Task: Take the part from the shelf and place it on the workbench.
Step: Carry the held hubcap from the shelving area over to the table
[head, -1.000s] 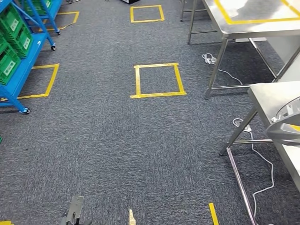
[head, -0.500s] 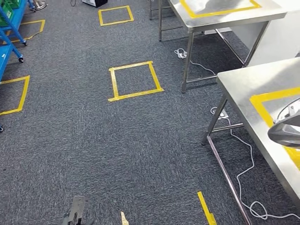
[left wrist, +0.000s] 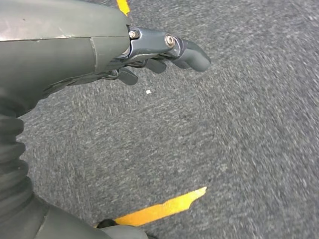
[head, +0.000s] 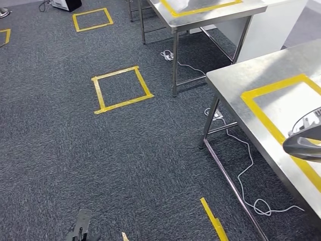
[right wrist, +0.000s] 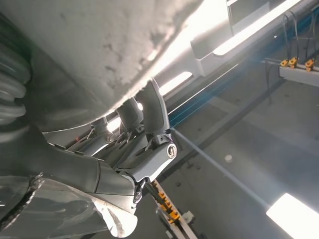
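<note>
Since the earlier frames our whole view has swung right: the blue shelf has slid out at the left and the near brushed-steel workbench (head: pixel 234 83) with its yellow tape rectangle (head: pixel 261 113) now fills the right side. That is our own turning, not the things moving.

From the head, we see a grey curved metal part (head: pixel 303 143) at the right edge, hanging over the bench's taped zone. A second steel table (head: pixel 196 17) stands further off, a yellow tape square (head: pixel 121 89) marks the dark grey carpet (head: pixel 113 160), and a white cable (head: pixel 246 170) trails under the bench.

At our left wrist, the left hand (left wrist: pixel 161 50) hangs over carpet, fingers loosely extended and holding nothing.

At our right wrist, the right hand (right wrist: pixel 143 149) has its fingers curled against the pale underside of the part, apparently gripping it, with ceiling lights beyond.

We judge ourselves in the carrying step, nearly arrived. Next we should square up to the bench and lower the part inside the tape.
</note>
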`<state>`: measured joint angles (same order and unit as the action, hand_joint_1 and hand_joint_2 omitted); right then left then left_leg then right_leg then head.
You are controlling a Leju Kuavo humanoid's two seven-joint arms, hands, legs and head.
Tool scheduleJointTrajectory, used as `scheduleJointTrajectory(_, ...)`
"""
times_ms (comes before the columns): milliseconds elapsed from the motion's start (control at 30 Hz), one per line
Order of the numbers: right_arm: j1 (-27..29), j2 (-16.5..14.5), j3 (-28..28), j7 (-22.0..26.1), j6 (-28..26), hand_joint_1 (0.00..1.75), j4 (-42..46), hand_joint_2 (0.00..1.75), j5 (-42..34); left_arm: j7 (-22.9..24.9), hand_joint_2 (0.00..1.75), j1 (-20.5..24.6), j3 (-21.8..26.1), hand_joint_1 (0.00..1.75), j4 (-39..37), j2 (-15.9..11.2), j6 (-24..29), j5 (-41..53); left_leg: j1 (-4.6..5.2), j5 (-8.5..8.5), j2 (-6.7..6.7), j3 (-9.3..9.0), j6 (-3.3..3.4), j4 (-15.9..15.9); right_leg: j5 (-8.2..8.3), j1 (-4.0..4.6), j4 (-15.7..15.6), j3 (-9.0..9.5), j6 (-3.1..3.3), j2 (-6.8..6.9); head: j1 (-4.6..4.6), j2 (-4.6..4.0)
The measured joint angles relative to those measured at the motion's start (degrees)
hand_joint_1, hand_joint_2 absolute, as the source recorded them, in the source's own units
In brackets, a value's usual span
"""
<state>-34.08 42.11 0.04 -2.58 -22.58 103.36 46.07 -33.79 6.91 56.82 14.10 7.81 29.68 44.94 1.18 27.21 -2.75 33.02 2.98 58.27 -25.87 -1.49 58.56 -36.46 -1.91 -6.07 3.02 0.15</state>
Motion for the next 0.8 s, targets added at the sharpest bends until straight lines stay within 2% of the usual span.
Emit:
scheduleJointTrajectory(67,0.2,0.2,-0.5,0.0,-0.1,1.75,0.0,1.75,0.0,0.0,1.75,0.1,0.0,0.00,0.0,0.0,0.1,0.0,-0.18,-0.63,1.21,-0.41,0.11,-1.4,-1.46,0.20,1.8,-1.27,-0.35,1.60,-0.15,0.00)
scheduleJointTrajectory(133,0.4,0.2,-0.9,0.0,-0.3,1.75,-0.1,1.75,0.0,0.0,1.75,0.0,0.0,0.00,0.0,0.1,0.1,0.0,-0.24,-0.91,2.35,-0.57,0.22,-1.9,-4.82,0.40,7.7,-3.96,-0.62,4.11,-0.31,0.00)
scheduleJointTrajectory(167,0.8,0.2,-1.0,0.1,-0.4,1.75,-0.1,1.75,0.0,0.0,1.75,-0.1,0.0,0.00,0.0,0.1,0.2,0.0,-0.24,-0.90,2.99,-0.53,0.24,-1.9,-6.28,0.37,11.3,-5.49,-0.84,4.79,-0.33,0.00)
scheduleJointTrajectory(200,1.2,0.1,-1.0,0.3,-0.5,1.75,-0.1,1.75,0.1,0.0,1.75,-0.2,0.0,0.00,0.0,0.2,0.2,0.0,-0.26,-0.86,3.65,-0.52,0.23,-1.9,-6.90,0.28,13.7,-6.49,-1.09,5.22,-0.34,0.00)
scheduleJointTrajectory(233,1.6,0.1,-1.0,0.4,-0.5,1.75,-0.1,1.75,0.2,0.0,1.75,-0.2,0.0,0.00,0.0,0.2,0.2,0.0,-0.30,-0.80,4.31,-0.51,0.18,-1.8,-6.56,0.14,14.2,-6.63,-1.35,5.58,-0.34,0.00)
scheduleJointTrajectory(267,2.0,0.0,-1.0,0.6,-0.6,1.75,-0.2,1.75,0.3,0.0,1.75,-0.2,0.0,0.00,0.0,0.3,0.2,0.1,-0.36,-0.71,4.93,-0.51,0.05,-1.7,-5.28,-0.03,12.5,-5.61,-1.60,5.98,-0.34,0.00)
scheduleJointTrajectory(333,2.4,0.0,-1.3,0.7,-0.6,1.75,-0.2,1.75,0.5,0.0,1.75,-0.2,0.0,0.00,0.0,0.3,0.2,0.1,-0.38,-0.33,5.95,-0.50,-0.49,-1.4,-2.26,-0.14,5.2,-1.42,-2.09,7.95,-0.36,0.00)
scheduleJointTrajectory(367,2.5,-0.1,-1.4,0.7,-0.7,1.75,-0.2,1.75,0.5,0.0,1.75,-0.2,0.0,0.00,0.0,0.2,0.2,0.1,-0.29,-0.07,6.38,-0.44,-0.84,-1.0,-1.41,-0.03,2.0,0.44,-1.93,8.77,-0.38,0.00)
scheduleJointTrajectory(400,2.7,-0.1,-1.6,0.7,-0.7,1.75,-0.2,1.75,0.6,0.0,1.75,-0.2,0.0,0.00,0.0,0.2,0.2,0.1,-0.15,0.13,6.80,-0.41,-1.13,-0.7,-1.12,0.12,0.1,1.56,-1.60,9.33,-0.37,0.00)
scheduleJointTrajectory(433,3.1,-0.2,-1.7,0.7,-0.8,1.75,-0.3,1.75,0.6,0.0,1.75,-0.2,0.0,0.00,0.0,0.1,0.2,0.1,0.00,0.26,7.23,-0.39,-1.35,-0.4,-1.32,0.32,-0.4,1.90,-1.12,9.33,-0.35,0.00)
scheduleJointTrajectory(500,3.8,-0.2,-2.0,0.8,-1.0,1.75,-0.4,1.75,0.6,0.0,1.75,-0.2,0.0,0.00,0.0,0.1,0.2,0.2,-0.01,0.54,7.89,-0.41,-1.65,-0.1,-1.10,0.29,-0.3,1.75,-0.15,8.12,-0.25,0.00)
scheduleJointTrajectory(567,4.2,-0.2,-2.5,0.9,-1.0,1.75,-0.5,1.75,0.6,0.0,1.75,-0.1,0.0,0.00,0.0,0.1,0.2,0.2,-0.29,2.24,6.37,0.35,-2.16,2.0,-0.94,0.14,-0.3,1.66,0.49,7.17,-0.19,0.00)
scheduleJointTrajectory(633,4.4,-0.3,-2.8,0.9,-1.0,1.75,-0.7,1.75,0.5,0.0,1.75,-0.1,0.0,0.00,0.0,0.1,0.2,0.4,-0.54,5.83,4.02,3.11,-2.54,8.6,-0.83,0.12,-0.3,1.64,0.99,6.20,-0.07,0.00)
scheduleJointTrajectory(667,4.6,-0.3,-2.8,0.9,-0.9,1.75,-0.8,1.75,0.4,0.0,1.75,-0.2,0.0,0.00,0.0,0.2,0.2,0.5,-0.58,7.55,3.51,4.95,-2.55,12.7,-0.80,0.20,-0.3,1.62,1.11,5.64,-0.03,0.00)
scheduleJointTrajectory(700,4.8,-0.3,-2.9,1.0,-0.9,1.75,-1.0,1.75,0.2,0.0,1.75,-0.2,0.0,0.00,0.0,0.2,0.2,0.5,-0.57,8.48,3.33,6.43,-2.46,15.9,-0.76,0.31,-0.3,1.61,1.19,5.02,-0.01,0.00)
scheduleJointTrajectory(733,5.0,-0.3,-2.9,1.0,-0.8,1.75,-1.2,1.75,0.0,0.0,1.75,-0.3,0.0,0.00,0.0,0.2,0.2,0.6,-0.54,8.31,3.22,7.14,-2.26,17.2,-0.72,0.43,-0.3,1.60,1.24,4.39,-0.02,0.00)
scheduleJointTrajectory(767,5.1,-0.3,-3.0,1.1,-0.7,1.75,-1.4,1.75,-0.1,0.0,1.75,-0.3,0.0,0.00,0.0,0.2,0.2,0.6,-0.46,6.99,3.02,6.80,-1.92,16.2,-0.68,0.52,-0.3,1.60,1.28,3.73,-0.03,0.00)
scheduleJointTrajectory(800,5.2,-0.3,-3.2,1.3,-0.7,1.75,-1.6,1.75,-0.2,0.0,1.75,-0.3,0.0,0.00,0.0,0.2,0.2,0.7,-0.34,4.83,2.57,5.46,-1.47,13.0,-0.63,0.57,-0.3,1.60,1.31,3.07,-0.03,0.00)
